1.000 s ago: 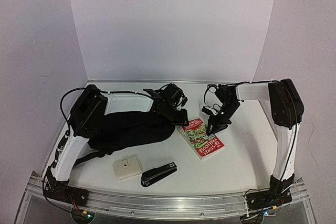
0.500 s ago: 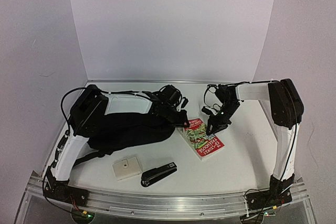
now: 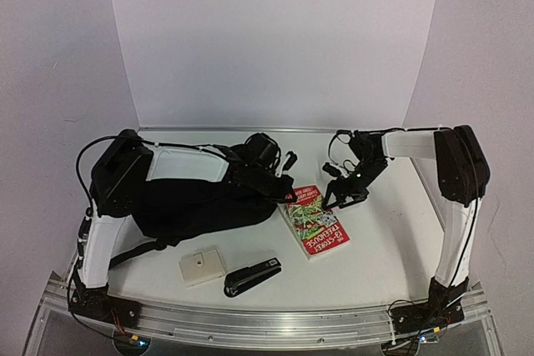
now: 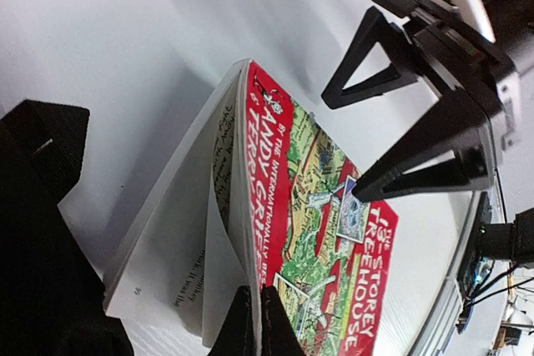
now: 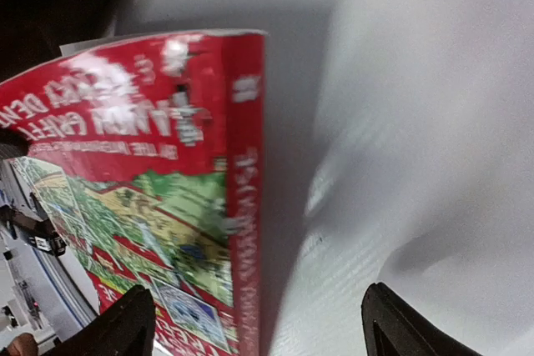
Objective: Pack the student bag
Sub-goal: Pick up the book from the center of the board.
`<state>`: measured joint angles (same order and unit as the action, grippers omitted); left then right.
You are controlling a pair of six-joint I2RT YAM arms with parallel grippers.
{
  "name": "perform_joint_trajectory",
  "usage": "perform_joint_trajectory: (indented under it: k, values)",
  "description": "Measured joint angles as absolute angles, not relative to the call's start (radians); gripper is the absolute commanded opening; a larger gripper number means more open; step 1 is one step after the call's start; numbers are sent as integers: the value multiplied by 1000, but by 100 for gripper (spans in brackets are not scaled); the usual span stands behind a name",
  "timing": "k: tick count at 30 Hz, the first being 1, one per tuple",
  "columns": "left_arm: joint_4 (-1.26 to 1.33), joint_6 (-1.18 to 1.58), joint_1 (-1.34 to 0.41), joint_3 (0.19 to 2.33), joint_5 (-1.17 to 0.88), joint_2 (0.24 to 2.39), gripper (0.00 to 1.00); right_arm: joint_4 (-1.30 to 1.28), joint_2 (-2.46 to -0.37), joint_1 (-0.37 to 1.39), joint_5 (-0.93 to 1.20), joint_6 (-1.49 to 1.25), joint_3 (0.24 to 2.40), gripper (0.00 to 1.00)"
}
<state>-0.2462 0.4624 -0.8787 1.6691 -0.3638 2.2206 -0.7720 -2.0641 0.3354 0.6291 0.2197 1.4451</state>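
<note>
Overhead, the student bag lies on the left half of the table, its edge just beside a red and green book. A stapler and a small beige box sit nearer the front. Only the left wrist camera reveals the left gripper pinched tight on the book's lifted cover, pages fanning beneath. The right gripper hovers over the book, jaws spread wide, holding nothing.

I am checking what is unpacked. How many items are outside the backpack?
3. A red book right of the backpack, pinched by the left claw; a black stapler near the front edge; a beige box beside it. Others may hide under the backpack.
</note>
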Motion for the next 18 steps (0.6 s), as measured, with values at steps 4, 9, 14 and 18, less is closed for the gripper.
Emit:
perform_joint_trajectory:
  k: [4,9,14,18]
  values:
    - [-185,399,-880,1572,-381,2100,0,-780,-1980,279,707,245,1397,93]
    - [-80,348,-880,1504,-413,1997,0,-776,-1877,254,847,288,1356,92]
    - [-14,339,-878,1467,-420,1950,0,-777,-1839,273,969,315,1318,84]
    - [15,340,-875,1457,-429,1946,0,-770,-1841,300,1008,326,1283,82]
